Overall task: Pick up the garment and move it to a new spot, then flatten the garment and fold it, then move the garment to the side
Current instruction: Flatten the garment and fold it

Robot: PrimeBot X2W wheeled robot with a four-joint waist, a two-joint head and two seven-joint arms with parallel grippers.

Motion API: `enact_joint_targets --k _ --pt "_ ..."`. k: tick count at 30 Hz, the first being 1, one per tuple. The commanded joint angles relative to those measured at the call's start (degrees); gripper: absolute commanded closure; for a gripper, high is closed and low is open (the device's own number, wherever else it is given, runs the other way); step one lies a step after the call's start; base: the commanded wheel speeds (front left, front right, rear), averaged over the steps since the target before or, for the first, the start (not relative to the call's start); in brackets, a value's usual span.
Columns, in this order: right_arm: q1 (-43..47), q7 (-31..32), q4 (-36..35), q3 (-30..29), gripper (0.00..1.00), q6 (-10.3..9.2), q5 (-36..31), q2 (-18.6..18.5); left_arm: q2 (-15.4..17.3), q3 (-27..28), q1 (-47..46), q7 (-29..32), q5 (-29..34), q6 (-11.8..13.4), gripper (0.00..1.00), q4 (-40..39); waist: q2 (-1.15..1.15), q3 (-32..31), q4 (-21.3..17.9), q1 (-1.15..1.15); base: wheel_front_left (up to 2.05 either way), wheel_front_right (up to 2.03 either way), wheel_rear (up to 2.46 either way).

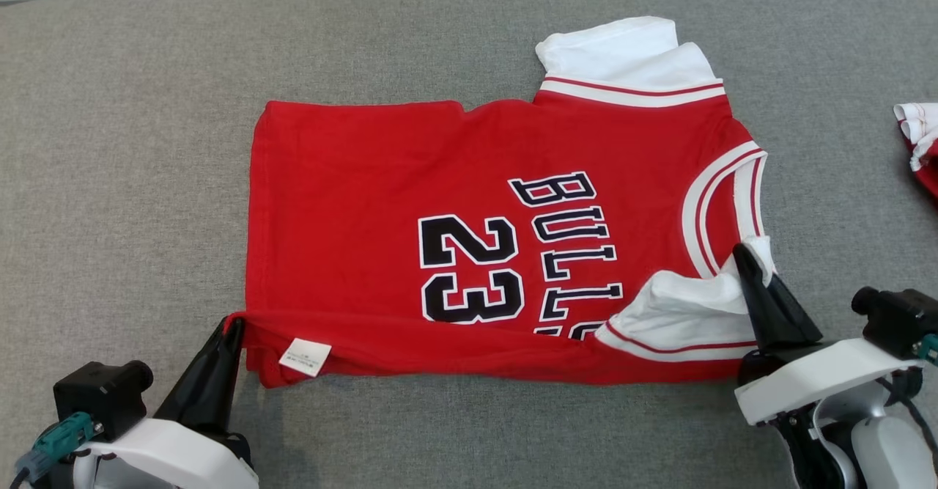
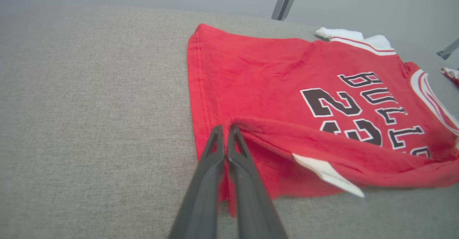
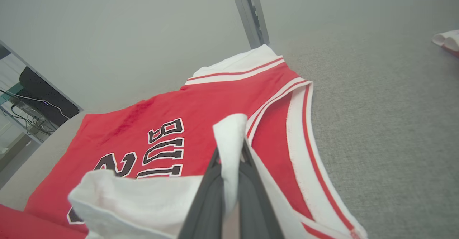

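The garment [image 1: 381, 181] is a red jersey with white sleeves and black "BULLS 23" lettering, spread sideways on the grey cloth surface [image 1: 132, 108]. Its near long edge is folded over toward the middle, showing a white label [image 1: 305, 357]. My left gripper [image 1: 233, 325] is shut on the near hem corner of the garment [image 2: 251, 88], its fingers [image 2: 211, 160] pinching red cloth. My right gripper [image 1: 741, 251] is shut on the white sleeve [image 1: 689, 306] near the collar, and in the right wrist view white fabric [image 3: 229, 149] sits between its fingers [image 3: 208, 192].
Another red and white piece of clothing [image 1: 920, 141] lies at the right edge of the surface. A metal frame post [image 3: 251, 13] stands behind the far edge. Bare grey cloth stretches left of and beyond the jersey.
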Motion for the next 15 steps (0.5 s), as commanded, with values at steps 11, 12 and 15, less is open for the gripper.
enact_joint_targets --k 11,12,15 --pt "-8.3 -2.1 6.9 1.1 1.00 0.01 0.8 -2.6 -0.2 0.0 -3.7 -0.2 -2.1 -1.8 1.00 3.4 0.00 3.0 0.1 0.00 0.00 0.00 0.00" --pt "-8.7 -1.8 7.9 1.4 1.00 0.00 0.7 -2.8 -0.3 -0.1 -4.1 -0.2 -2.2 -2.0 1.00 3.9 0.00 3.2 0.1 0.00 0.00 0.00 0.00" --pt "-9.6 -1.8 10.2 2.2 1.00 0.00 0.7 -2.8 -0.6 -0.6 -5.2 -0.7 -2.5 -2.6 1.00 5.5 0.00 3.6 0.3 0.00 0.00 0.00 0.00"
